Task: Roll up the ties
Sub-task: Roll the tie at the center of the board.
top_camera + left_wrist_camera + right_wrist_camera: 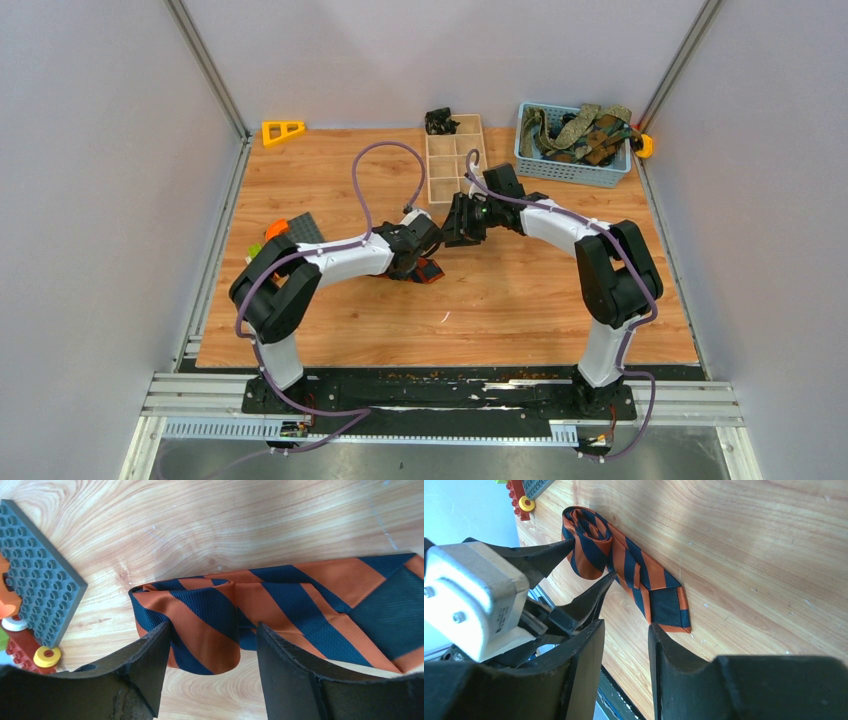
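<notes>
An orange and dark navy striped tie lies on the wooden table, one end rolled up and the tail flat. It also shows in the right wrist view and, small, in the top view. My left gripper is open and low over the roll, with one finger on each side of it. My right gripper is open and empty, well above the table beside the tie's flat end. In the top view it is just right of the left gripper. Several olive-green and brown patterned ties lie in a basket.
The blue basket stands at the back right. A wooden compartment box stands at the back middle, with a dark bundle in its back left compartment. A grey studded baseplate with toy bricks lies left of the tie. A yellow triangle lies at the back left.
</notes>
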`<move>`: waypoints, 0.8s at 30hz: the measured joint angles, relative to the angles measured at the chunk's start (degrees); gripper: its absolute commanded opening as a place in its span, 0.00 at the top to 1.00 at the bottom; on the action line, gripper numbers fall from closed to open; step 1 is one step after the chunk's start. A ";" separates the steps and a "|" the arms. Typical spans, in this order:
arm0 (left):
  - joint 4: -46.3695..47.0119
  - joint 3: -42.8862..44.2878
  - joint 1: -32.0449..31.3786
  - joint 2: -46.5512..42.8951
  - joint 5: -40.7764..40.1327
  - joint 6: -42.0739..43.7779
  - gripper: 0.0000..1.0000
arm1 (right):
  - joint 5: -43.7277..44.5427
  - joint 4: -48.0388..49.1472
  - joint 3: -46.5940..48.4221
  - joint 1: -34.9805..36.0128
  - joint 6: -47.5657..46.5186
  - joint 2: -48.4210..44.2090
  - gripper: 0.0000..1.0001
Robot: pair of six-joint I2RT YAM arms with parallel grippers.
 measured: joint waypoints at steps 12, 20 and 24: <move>-0.26 -0.15 0.13 -8.83 3.32 0.24 0.18 | 0.39 -0.35 0.83 1.55 0.04 0.00 0.62; 0.76 -5.66 5.27 -19.61 6.73 0.68 0.16 | 0.98 -0.83 4.70 5.42 0.35 0.17 0.63; 2.56 -10.34 10.64 -23.65 10.69 0.66 0.16 | 1.01 -1.11 8.00 7.65 0.50 1.92 0.64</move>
